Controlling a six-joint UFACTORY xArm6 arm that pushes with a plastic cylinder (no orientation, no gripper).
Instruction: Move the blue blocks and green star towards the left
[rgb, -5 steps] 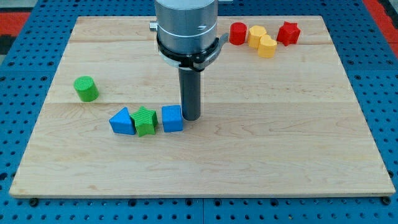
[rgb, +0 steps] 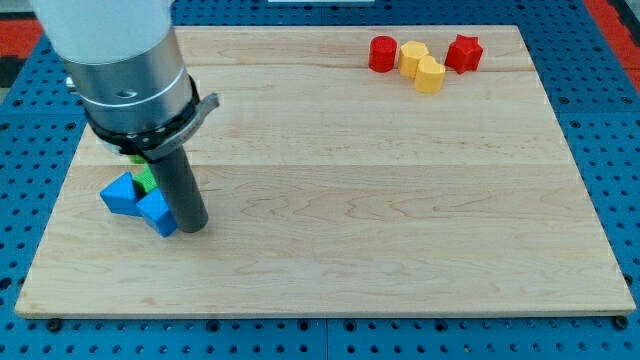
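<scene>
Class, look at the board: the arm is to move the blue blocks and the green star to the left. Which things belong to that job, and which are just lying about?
Part of the job: two blue blocks, the green star mostly hidden behind the rod, and my tip at their right.

Lying about: red cylinder, yellow blocks, red star.

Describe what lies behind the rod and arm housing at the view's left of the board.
Behind the rod, two blue blocks show, and between them a sliver of green, shape unclear. Another green scrap peeks from under the housing; the rest is covered. My tip sits right of the blues.
</scene>
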